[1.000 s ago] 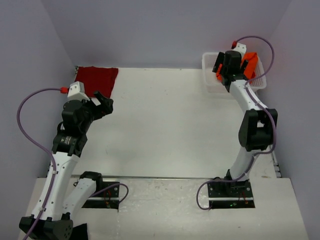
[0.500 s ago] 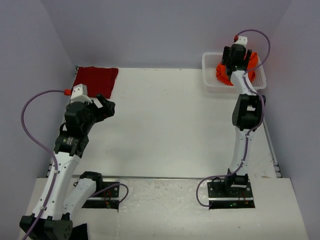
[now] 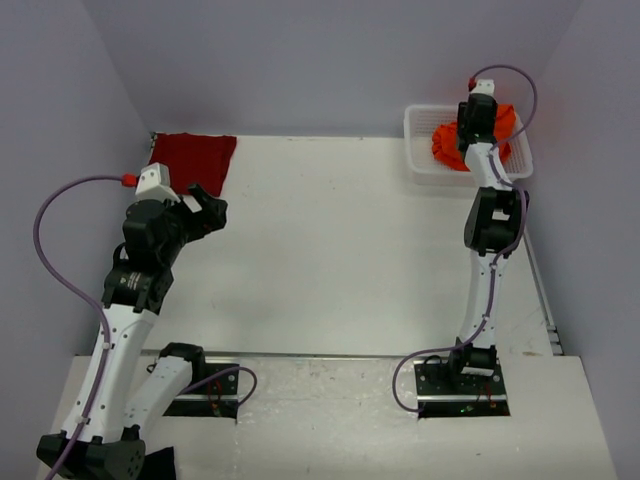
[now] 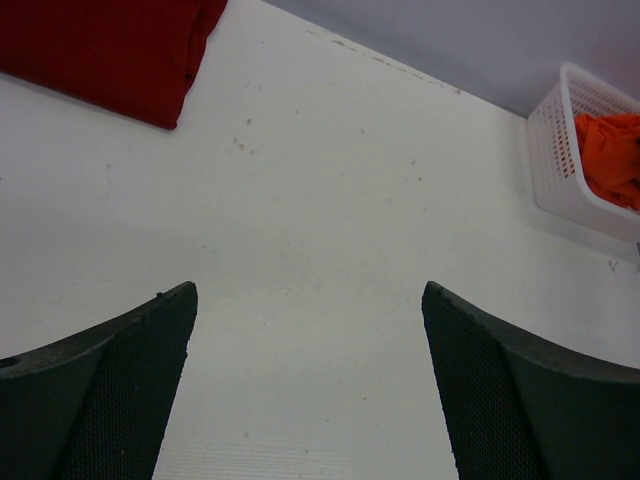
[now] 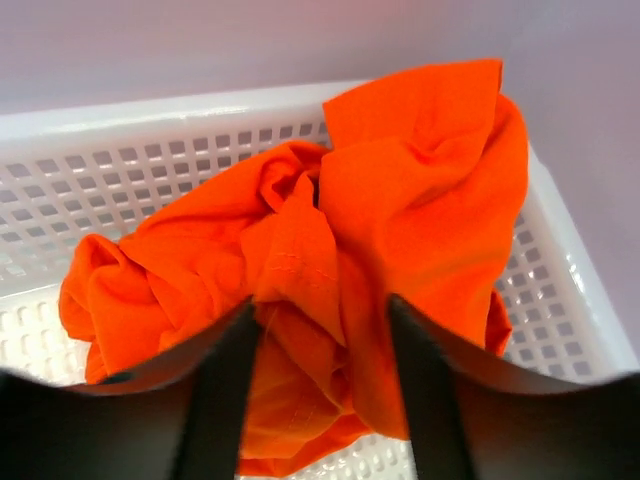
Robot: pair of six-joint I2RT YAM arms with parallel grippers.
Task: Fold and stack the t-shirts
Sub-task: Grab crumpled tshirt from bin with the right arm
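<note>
R end effector (image 5: 320, 305) sits directly over crumpled orange t-shirt (image 5: 420, 200) in far-right basket (image 5: 150, 130), fingers (image 5: 220, 400) astride 1 fold; can't tell if pinched. L end effector (image 4: 308, 292), spread wide, empty, hovers nr folded crimson t-shirt (image 3: 192, 158), far-left tabletop (image 3: 340, 240).

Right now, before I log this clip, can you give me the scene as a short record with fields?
Orange t-shirt: crumpled in the white basket, far right
Red t-shirt: folded flat, far left corner of the table
Left end effector: open, over the table, holding nothing
Right end effector: in the basket, fingers astride an orange fold; grip unclear
Stack: not yet made
</note>
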